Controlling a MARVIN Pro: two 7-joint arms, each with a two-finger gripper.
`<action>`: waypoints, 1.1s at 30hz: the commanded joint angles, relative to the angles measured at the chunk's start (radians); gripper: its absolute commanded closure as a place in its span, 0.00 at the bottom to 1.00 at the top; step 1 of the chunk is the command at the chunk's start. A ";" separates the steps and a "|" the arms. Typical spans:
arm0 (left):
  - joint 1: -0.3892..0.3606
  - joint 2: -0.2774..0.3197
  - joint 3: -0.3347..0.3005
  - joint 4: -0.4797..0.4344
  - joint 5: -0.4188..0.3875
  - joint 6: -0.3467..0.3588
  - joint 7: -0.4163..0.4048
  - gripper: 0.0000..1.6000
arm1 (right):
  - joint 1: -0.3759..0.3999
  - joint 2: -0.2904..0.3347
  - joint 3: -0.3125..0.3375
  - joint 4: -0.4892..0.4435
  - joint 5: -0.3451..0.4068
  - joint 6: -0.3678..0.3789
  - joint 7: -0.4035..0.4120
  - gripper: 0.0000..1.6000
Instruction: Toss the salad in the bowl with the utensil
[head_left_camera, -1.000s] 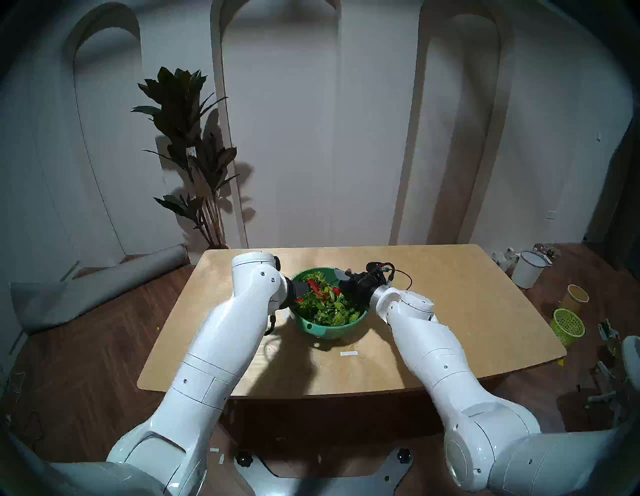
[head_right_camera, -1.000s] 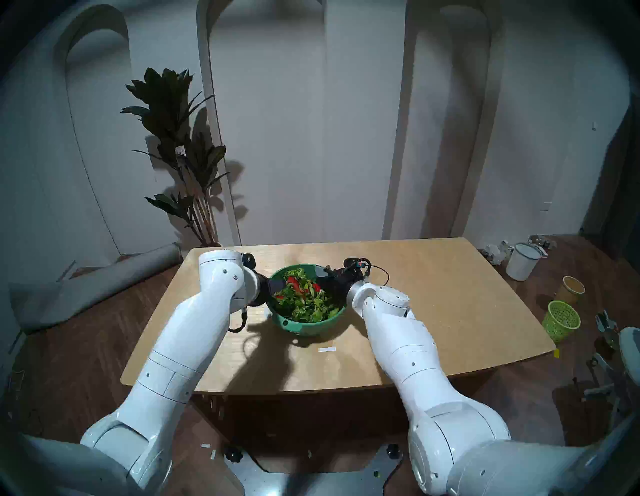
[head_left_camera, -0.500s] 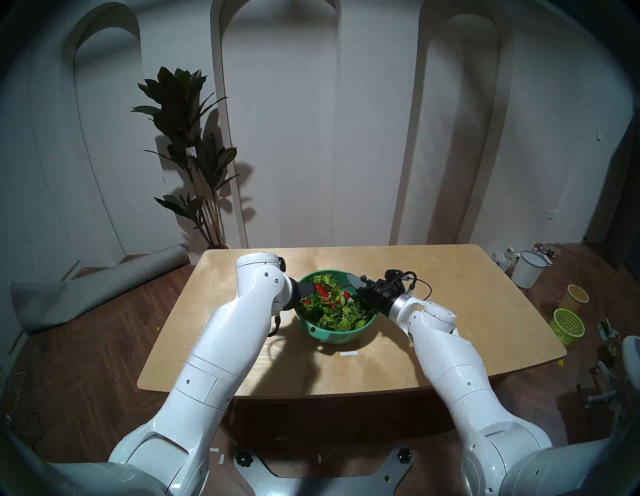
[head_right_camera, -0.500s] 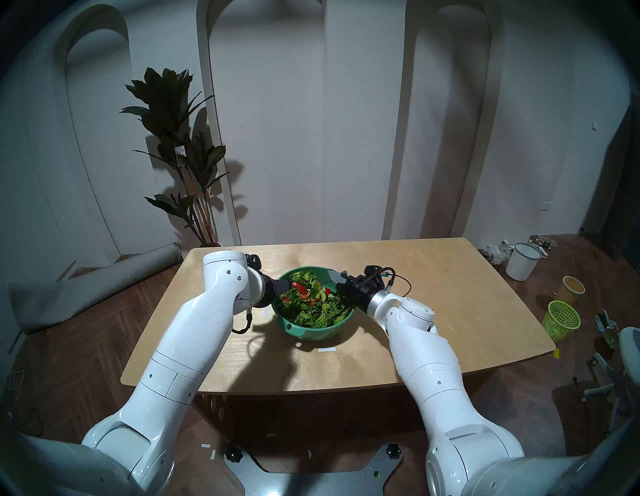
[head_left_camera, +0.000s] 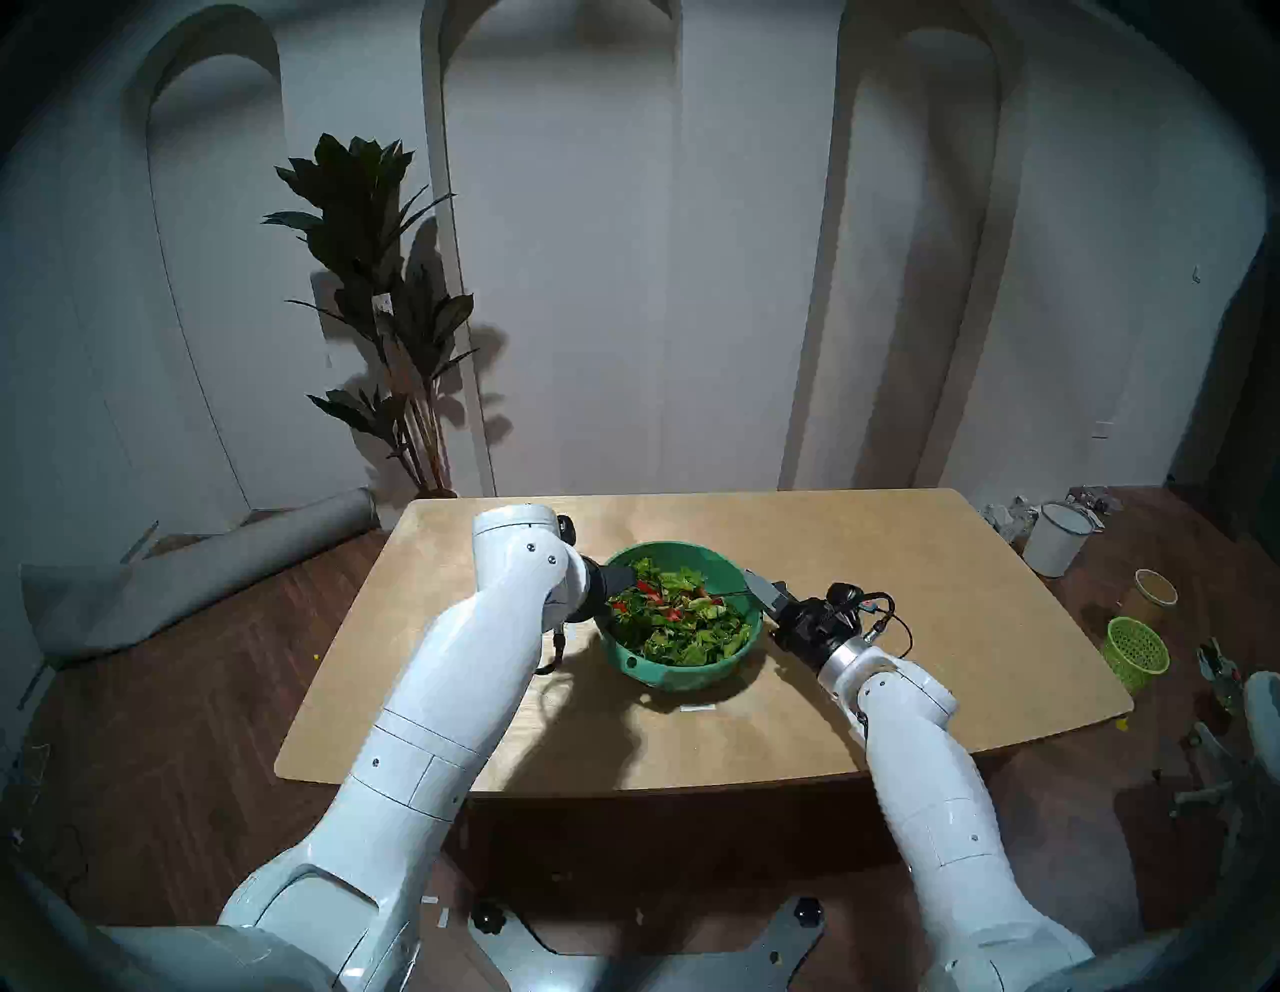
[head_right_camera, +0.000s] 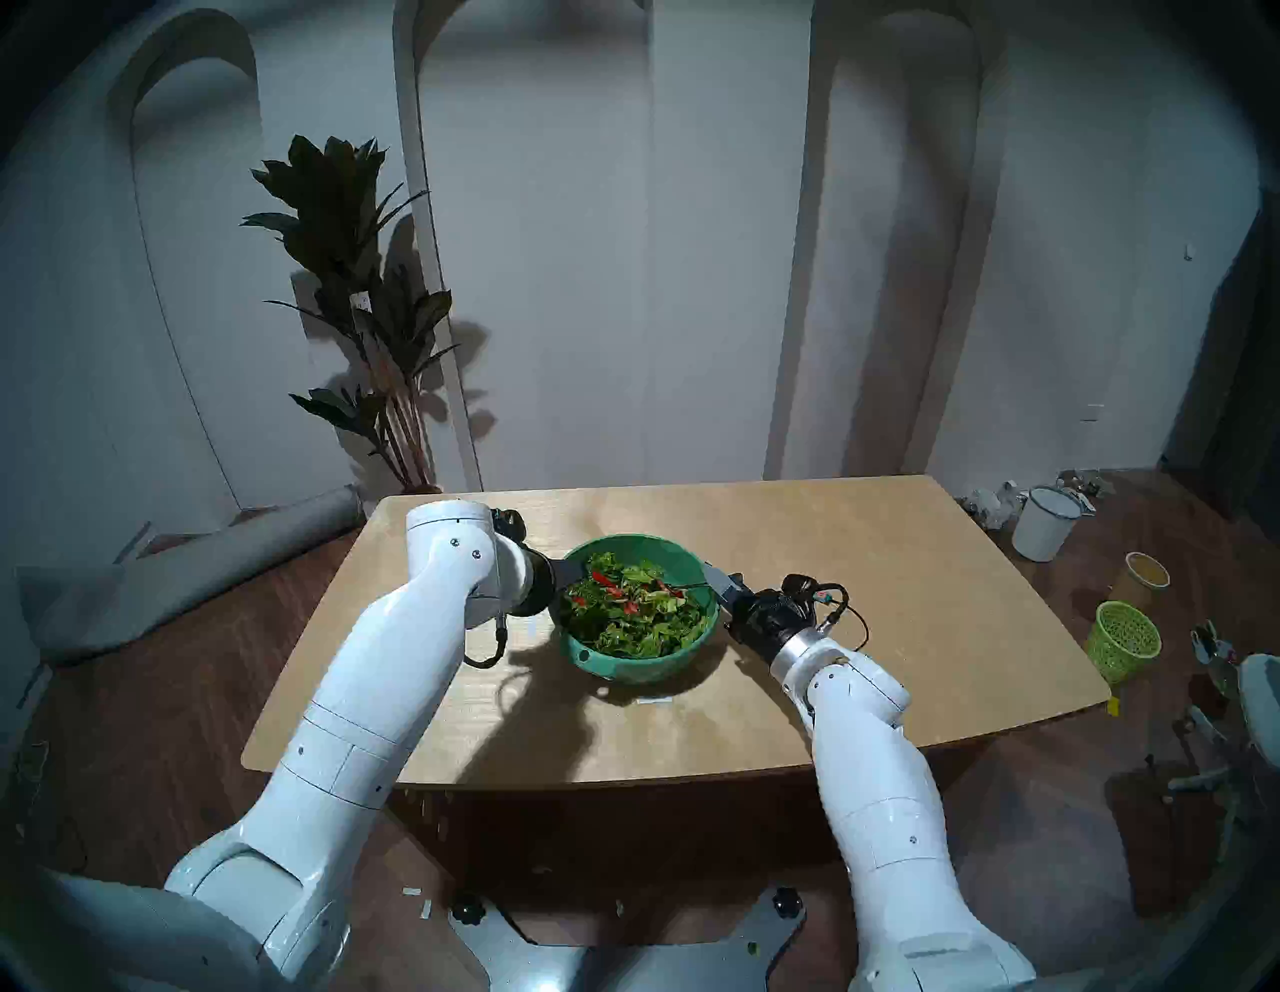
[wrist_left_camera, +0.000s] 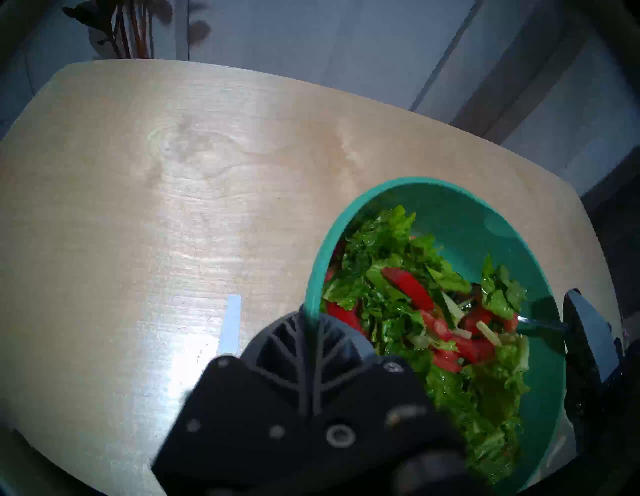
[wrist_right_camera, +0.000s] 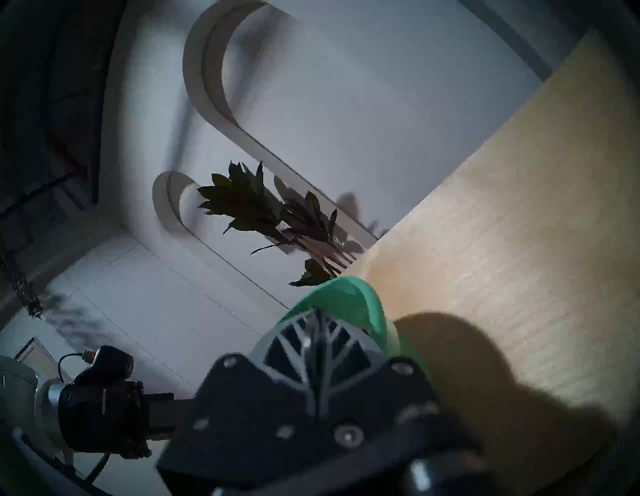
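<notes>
Since a second ago my right claw (head_left_camera: 760, 590) has drawn back out of the bowl (head_left_camera: 692, 675) to its 3 o'clock rim, and the bowl has slid a little to the right across the bench (head_left_camera: 900, 554). That claw is clenched on the thin handle of the spoon (head_left_camera: 727, 594), whose far end lies buried among the leaves near the middle of the salad (head_left_camera: 675, 620). My left claw (wrist_left_camera: 313, 320) is clamped on the bowl's rim at 9 o'clock, one finger inside the wall and one outside. Lettuce with red pieces is heaped toward the near side of the bowl, its far inner wall bare. A strip of white tape (head_left_camera: 696, 708) lies on the bench at the bowl's 6 o'clock.
</notes>
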 joint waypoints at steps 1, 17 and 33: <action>-0.031 -0.001 0.001 -0.027 -0.005 -0.002 0.108 1.00 | -0.048 -0.031 0.003 -0.088 0.007 0.011 -0.035 1.00; -0.031 0.004 0.001 -0.024 -0.004 -0.002 0.085 1.00 | 0.086 0.002 -0.046 -0.104 -0.042 0.021 -0.084 1.00; -0.031 0.001 0.002 -0.027 -0.005 -0.002 0.103 1.00 | 0.068 0.008 -0.046 -0.156 -0.058 0.033 -0.111 1.00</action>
